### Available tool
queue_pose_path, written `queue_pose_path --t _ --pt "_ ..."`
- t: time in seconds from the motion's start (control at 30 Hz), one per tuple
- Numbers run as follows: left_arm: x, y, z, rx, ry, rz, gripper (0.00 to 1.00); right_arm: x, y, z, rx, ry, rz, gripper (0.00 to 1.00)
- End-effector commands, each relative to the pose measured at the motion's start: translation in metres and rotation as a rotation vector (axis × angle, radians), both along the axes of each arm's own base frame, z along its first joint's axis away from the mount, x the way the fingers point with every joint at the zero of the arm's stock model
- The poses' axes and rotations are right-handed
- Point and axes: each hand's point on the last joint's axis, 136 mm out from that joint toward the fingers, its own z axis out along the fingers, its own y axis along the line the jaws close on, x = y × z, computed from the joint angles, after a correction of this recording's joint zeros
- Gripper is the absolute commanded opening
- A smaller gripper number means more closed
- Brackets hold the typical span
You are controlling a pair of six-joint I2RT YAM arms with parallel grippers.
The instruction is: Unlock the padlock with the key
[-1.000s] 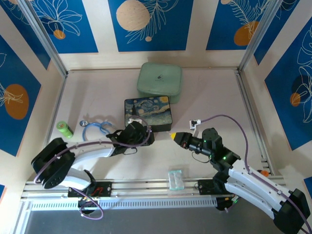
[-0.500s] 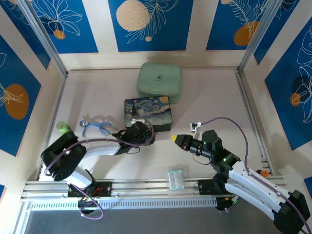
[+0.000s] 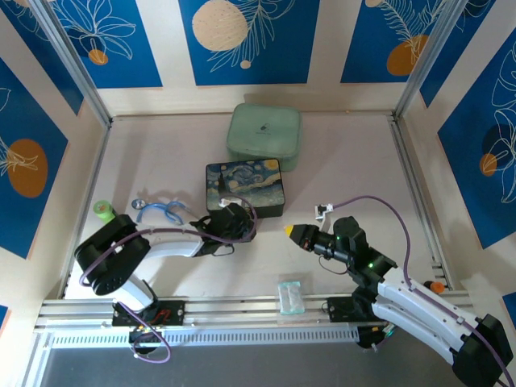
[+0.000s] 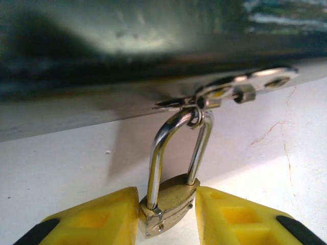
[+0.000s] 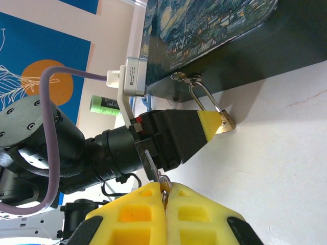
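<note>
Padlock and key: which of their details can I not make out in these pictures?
- Padlock keyhole, left wrist view: on no face turned to the camera; the body sits between the left gripper jaws.
- Padlock body, right wrist view: mostly behind the left gripper's yellow jaw.
- Key held end, right wrist view: buried between the right gripper jaws.
- Top external view: key too small; left gripper covers the padlock.
</note>
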Motion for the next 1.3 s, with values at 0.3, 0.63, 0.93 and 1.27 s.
queue_pose_path --t 0.3,0.63,0.93,1.27 --pt "-0.007 -0.004 -0.017 0.014 -0.002 0.035 0.3 0.003 -0.002 -0.006 0.011 0.007 -0.028 0.0" --pt "-0.006 -0.002 -0.009 -0.021 -0.002 0.081 0.13 0.005 0.007 -0.011 0.019 0.033 -0.021 0.0" --pt "-0.008 -0.001 0.017 -0.264 0.022 0.221 0.03 0.014 0.009 -0.039 0.015 0.224 -0.114 0.0" --pt "-0.009 -0.005 0.042 -0.439 0.051 0.287 0.0 0.013 0.038 -0.056 0.054 0.339 -0.098 0.0"
